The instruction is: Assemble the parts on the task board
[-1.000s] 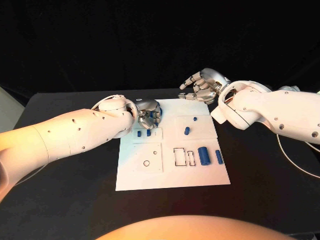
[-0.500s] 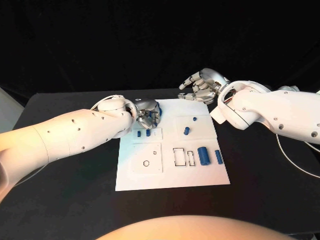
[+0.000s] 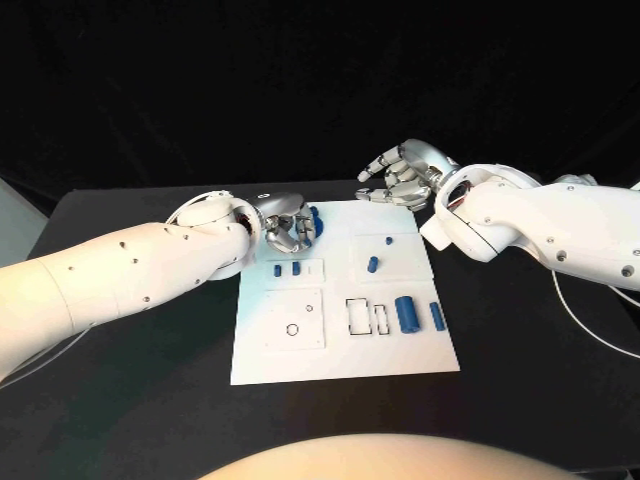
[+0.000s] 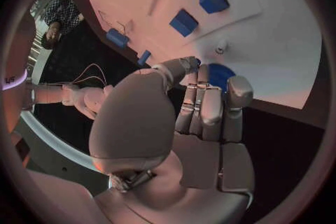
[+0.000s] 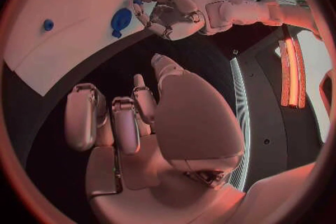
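While the left hand [image 3: 289, 228] is hanging over the far left corner of the board [image 3: 343, 350], its fingers [image 4: 210, 109] are curling in over a blue disc [image 4: 220, 75] lying by that edge. Looks like a pickup in hand, but I cannot tell whether the fingers are actually gripping the small blue piece at their tips or just closing above it; the left wrist view is showing it peeking out past the fingertips, not clearly pinched.

The right hand [image 3: 401, 175] is waiting off the board's far right corner, over the tabletop [image 3: 551, 400], fingers loosely apart and holding nothing.

Other parts are sitting on the board: two small blue blocks [image 3: 286, 268] near the left hand, a peg [image 3: 374, 263] and a small stud [image 3: 389, 239] in the middle square, two cylinders [image 3: 407, 313] lying by the open rectangular slot [image 3: 359, 313]. The round holes [image 3: 293, 327] at the near left are looking unfilled.

Next move, as I judge it: leave the disc lying and carry the small blue piece at the fingertips toward the small slotted plate. Grip will need care, since the piece is small.
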